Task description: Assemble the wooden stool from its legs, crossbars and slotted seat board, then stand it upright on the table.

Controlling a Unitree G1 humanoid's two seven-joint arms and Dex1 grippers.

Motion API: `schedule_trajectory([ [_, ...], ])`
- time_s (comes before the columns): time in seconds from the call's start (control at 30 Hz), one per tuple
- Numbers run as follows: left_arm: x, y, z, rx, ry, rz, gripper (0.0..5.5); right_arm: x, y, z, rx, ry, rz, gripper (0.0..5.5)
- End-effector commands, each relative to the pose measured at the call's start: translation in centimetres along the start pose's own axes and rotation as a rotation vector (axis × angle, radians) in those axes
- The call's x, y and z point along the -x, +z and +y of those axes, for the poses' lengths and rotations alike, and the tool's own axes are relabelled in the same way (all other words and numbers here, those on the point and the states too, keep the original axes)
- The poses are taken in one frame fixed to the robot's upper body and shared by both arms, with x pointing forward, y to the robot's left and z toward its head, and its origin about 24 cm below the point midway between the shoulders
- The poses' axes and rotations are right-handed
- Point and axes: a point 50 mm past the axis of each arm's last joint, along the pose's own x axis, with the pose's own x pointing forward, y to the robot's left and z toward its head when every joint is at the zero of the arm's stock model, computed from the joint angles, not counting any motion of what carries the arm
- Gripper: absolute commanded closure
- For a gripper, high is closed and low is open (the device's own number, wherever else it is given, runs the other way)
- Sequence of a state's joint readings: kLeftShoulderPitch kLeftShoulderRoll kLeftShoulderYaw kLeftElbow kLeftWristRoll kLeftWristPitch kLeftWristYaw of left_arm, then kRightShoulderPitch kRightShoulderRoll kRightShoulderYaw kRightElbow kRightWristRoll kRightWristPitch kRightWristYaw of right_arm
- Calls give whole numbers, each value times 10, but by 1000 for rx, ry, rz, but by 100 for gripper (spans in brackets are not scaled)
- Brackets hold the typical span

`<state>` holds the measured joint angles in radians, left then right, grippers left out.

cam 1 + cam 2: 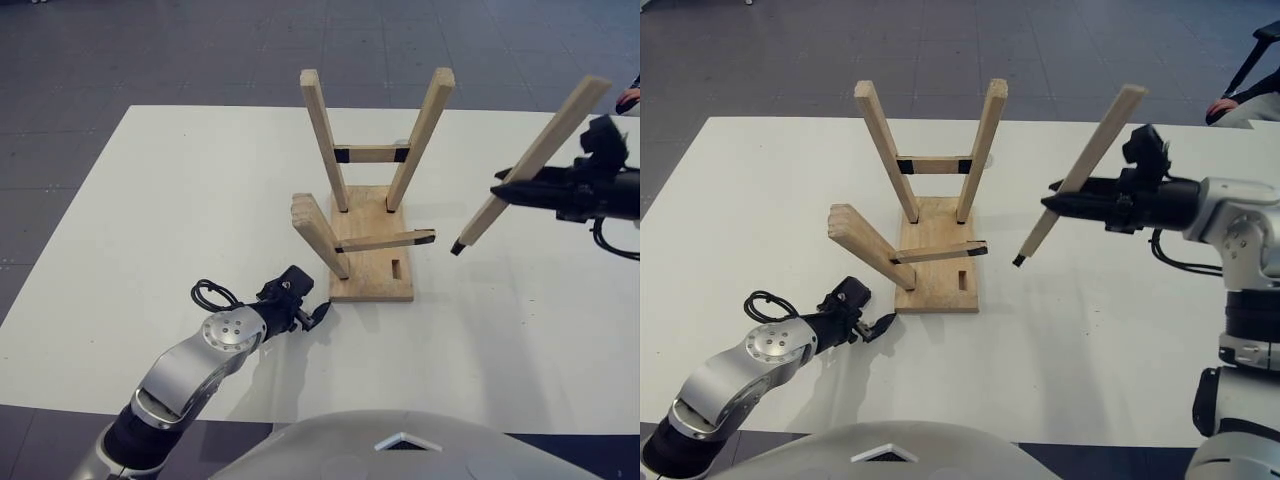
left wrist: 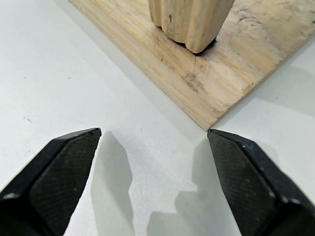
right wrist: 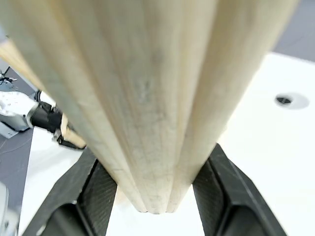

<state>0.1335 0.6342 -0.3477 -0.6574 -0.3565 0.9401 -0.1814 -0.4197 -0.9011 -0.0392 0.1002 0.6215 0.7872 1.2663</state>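
In the head views the stool looks about three-quarters built and is upside down. The seat board point(image 1: 375, 285) lies flat on the white table point(image 1: 150, 220), and the two far legs point(image 1: 325, 140) stand in their slots, tied together by a crossbar point(image 1: 372, 154). At the near left corner a third leg point(image 1: 322, 238) is planted but leans off to the left. A second crossbar point(image 1: 390, 241) juts from it across the board, and its free end hangs near the empty slot point(image 1: 396, 268) with nothing to plug into. The fourth leg point(image 1: 530, 165) is in the air well to the right of the board, tilted, with the right claw point(image 1: 508, 186) gripping it below its middle. The left claw point(image 1: 318, 313) sits low on the table just beside the board's near left corner. In the left wrist view that claw point(image 2: 153, 132) is spread wide with only bare table between its pads, and the board's corner and the foot of the third leg lie just ahead. In the right wrist view the dark pads point(image 3: 98, 191) are clenched on either side of the fourth leg. By my reading, that leg has yet to go into the last slot and take the loose crossbar end. The leaning leg then needs squaring up, and the stool has to be turned onto its feet.
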Motion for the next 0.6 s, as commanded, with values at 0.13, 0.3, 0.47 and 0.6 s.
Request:
schedule_trajectory([
  [0.13, 0, -12, 16, -53, 44, 83, 149, -40, -12, 25, 67, 161, 28, 346],
  [0.3, 2, -26, 27, -67, 41, 147, 149, -52, 2, 34, 136, 238, 2, 346],
  [0.47, 3, -29, 32, -65, 31, 156, 149, -60, 1, 37, 216, 311, -33, 346],
  [0.6, 4, -29, 31, -67, 12, 158, 149, -57, 0, 35, 273, 338, -45, 346],
])
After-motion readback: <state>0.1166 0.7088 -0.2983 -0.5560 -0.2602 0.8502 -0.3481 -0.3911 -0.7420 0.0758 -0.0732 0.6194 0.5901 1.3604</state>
